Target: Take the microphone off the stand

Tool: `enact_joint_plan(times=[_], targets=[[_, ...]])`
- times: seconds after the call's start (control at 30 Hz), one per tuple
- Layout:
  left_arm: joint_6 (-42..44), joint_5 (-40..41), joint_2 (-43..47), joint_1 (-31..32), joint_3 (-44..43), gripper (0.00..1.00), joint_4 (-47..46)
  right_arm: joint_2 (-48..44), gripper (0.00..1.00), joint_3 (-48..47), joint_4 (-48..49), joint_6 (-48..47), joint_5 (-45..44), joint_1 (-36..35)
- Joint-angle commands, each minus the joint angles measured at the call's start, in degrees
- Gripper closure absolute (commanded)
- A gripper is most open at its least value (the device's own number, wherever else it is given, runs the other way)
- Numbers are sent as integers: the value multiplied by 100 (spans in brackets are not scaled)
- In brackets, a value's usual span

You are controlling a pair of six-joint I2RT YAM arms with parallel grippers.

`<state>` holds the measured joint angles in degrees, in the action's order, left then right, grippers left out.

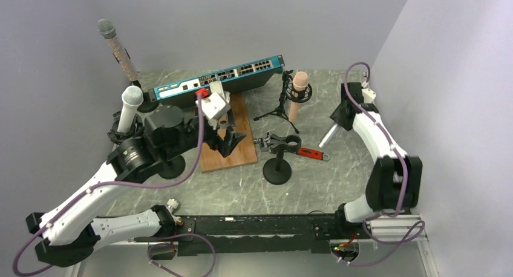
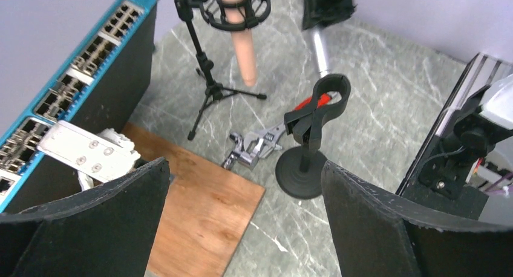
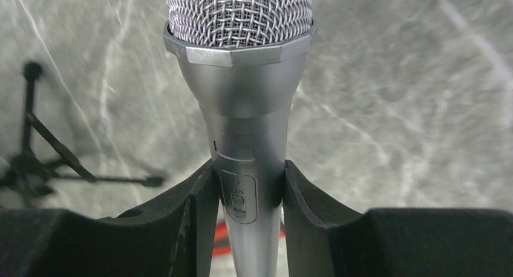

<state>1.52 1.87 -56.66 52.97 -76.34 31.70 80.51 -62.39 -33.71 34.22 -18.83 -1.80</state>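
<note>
**Silver microphone in our right tool, apart from the empty clip stand**

Closest to our right wrist, we are gripping the silver microphone point(image 3: 242, 101) in our right tool point(image 3: 248, 186). The jaws are standing partly closed, with the pads pressing both sides of the handle at the on/off switch, below the collar under the mesh head. We are judging it a rigid metal body, weighted toward the head. The smooth, tapering barrel is looking slippery, so the thicker upper handle where we are clamping seems the right hold. The mesh grille could dent, so we would be avoiding it. From above, the microphone is hanging tilted over the right side of the tabletop point(image 1: 320, 186), tail pointing down. We cannot tell whether the tail is touching the surface.

Our left tool point(image 2: 245, 186) is hovering wide open above the wooden board point(image 2: 205, 210), holding nothing.

Further out, the black clip stand point(image 2: 311, 144) is standing on its round base with its clip empty, apart from the silver microphone. We are therefore reading the removal as essentially done. A wrench point(image 2: 257, 145) is lying just beside that base. Beyond it, a pink microphone point(image 2: 242, 47) is hanging in a tripod mount. The network switch point(image 1: 218, 80) is lying along the back, and a white microphone point(image 1: 130, 107) and a glittery microphone point(image 1: 118, 50) are standing at the far left.
</note>
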Motion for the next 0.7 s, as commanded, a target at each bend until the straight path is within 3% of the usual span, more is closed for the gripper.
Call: enact_joint_plan(times=[0.0, 0.13, 0.27, 0.37, 0.67], targets=[[79, 61, 463, -35, 205, 3, -744, 1191, 100, -1069, 361, 2005, 366, 329], [-79, -76, 697, -132, 410, 3, -1032, 2791, 100, -2578, -815, 3635, 286, 564], [-359, -398, 795, -314, 620, 4, -1315, 3768, 100, -3410, -972, 4576, 766, 713], [-462, -573, 734, -501, 661, 4, -1364, 4237, 100, -3984, -1291, 5101, 464, 756], [-569, -837, 589, -746, 783, 6, -1527, 4945, 100, -4179, -1441, 5494, 501, 1214]])
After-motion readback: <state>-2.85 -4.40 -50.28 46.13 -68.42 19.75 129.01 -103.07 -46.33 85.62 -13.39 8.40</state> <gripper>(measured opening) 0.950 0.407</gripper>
